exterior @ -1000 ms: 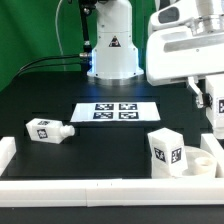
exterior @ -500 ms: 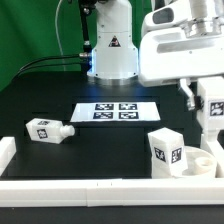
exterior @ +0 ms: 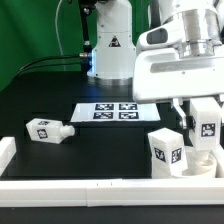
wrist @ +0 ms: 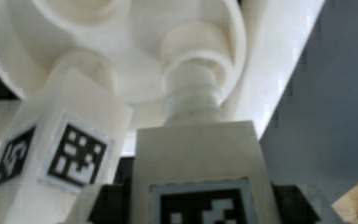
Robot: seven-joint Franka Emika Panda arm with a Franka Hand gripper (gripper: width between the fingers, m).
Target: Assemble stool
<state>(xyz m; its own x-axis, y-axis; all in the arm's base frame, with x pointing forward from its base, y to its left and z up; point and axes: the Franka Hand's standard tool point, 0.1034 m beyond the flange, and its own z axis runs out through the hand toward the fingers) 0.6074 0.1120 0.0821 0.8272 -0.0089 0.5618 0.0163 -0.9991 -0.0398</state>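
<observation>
My gripper (exterior: 207, 124) is shut on a white stool leg (exterior: 209, 130) with a black-and-white tag and holds it upright over the round white seat (exterior: 203, 163) at the exterior view's lower right. A second tagged leg (exterior: 165, 150) stands on the seat beside it. A third leg (exterior: 48, 130) lies loose on the table at the exterior view's left. In the wrist view the held leg (wrist: 201, 170) fills the gripper (wrist: 201, 206), with its peg (wrist: 197, 78) pointing at the seat (wrist: 114, 35). The standing leg (wrist: 60, 140) is close alongside.
The marker board (exterior: 115, 112) lies flat mid-table. White border rails run along the front (exterior: 100, 186) and the exterior view's left (exterior: 7, 150). The robot base (exterior: 112, 50) stands at the back, before a green backdrop.
The gripper with the leg has moved toward the exterior view's left and lower, and now hangs over the seat next to the standing leg.
</observation>
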